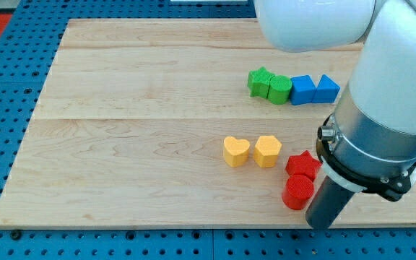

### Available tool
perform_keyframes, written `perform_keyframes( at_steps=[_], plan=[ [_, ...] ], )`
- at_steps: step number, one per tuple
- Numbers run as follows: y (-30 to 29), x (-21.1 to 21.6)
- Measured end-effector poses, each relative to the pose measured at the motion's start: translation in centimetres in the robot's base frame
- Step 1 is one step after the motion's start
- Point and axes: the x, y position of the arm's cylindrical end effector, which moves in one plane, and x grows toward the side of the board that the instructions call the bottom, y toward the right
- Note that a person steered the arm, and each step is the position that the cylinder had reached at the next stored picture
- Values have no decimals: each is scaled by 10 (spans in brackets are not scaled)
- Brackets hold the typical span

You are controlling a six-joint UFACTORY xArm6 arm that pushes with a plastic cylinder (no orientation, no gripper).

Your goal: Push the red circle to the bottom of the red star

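The red circle (297,192) lies near the board's lower right corner, touching the lower edge of the red star (302,165), so by this view it appears to sit already at the star's bottom, or very nearly so. The arm carries no fingers; it ends in a dark rod, and my tip (321,225) stands just beside the circle, on its right and slightly lower in the view. Whether the tip touches the circle cannot be told, since the rod overlaps its right edge. To finish the step well, judge the alignment first: the circle sits marginally to the left of the star's centre, so any correction ought to be small. A push from the present side would drive the circle further left, so for a rightward correction bring the tip round to the circle's left. Keep the stroke short and slow, because a firm push may shift the star as well. The yellow heart (236,152) and yellow hexagon (267,151) lie to the upper left, apart from the pair, and should remain undisturbed. The wooden board's (121,144) bottom edge is close; avoid strokes directed downward.
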Motion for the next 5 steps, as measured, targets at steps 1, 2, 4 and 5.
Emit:
perform_keyframes(
  at_steps=[1, 2, 4, 5],
  plan=[
    [0, 0],
    [0, 0],
    [-1, 1],
    [-1, 1]
  ],
)
